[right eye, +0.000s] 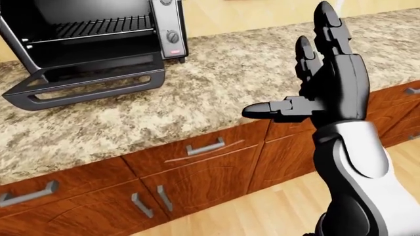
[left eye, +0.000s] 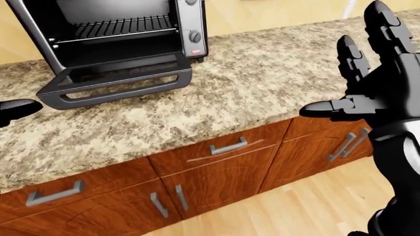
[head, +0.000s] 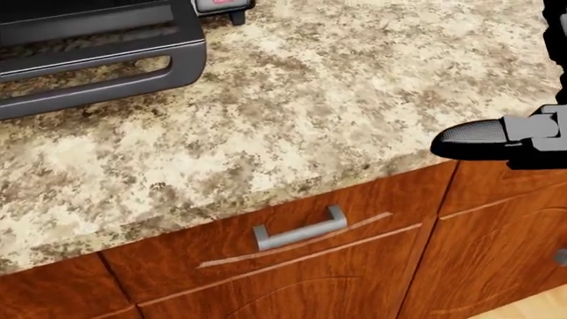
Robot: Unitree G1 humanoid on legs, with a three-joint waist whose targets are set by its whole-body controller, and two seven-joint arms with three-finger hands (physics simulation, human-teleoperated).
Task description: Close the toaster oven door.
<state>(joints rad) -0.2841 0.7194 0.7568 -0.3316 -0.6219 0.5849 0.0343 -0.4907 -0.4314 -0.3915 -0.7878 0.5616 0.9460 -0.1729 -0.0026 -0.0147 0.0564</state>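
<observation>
The black toaster oven [left eye: 124, 29] stands on the granite counter at the upper left of the left-eye view. Its door [left eye: 118, 78] hangs fully down, lying flat over the counter, with the bar handle [left eye: 112, 96] nearest me and the wire rack showing inside. My right hand [right eye: 292, 69] is raised at the right, open, fingers spread upward and thumb [head: 478, 136] pointing left, well to the right of the oven and holding nothing. Only a dark fingertip of my left hand [left eye: 16, 109] shows at the left edge, just below and left of the door.
The speckled counter [left eye: 262, 73] stretches right of the oven. Below its edge run red-brown wooden drawers and cabinet doors with grey bar handles [left eye: 228, 146]. Light wooden floor [left eye: 295, 206] lies at the bottom right.
</observation>
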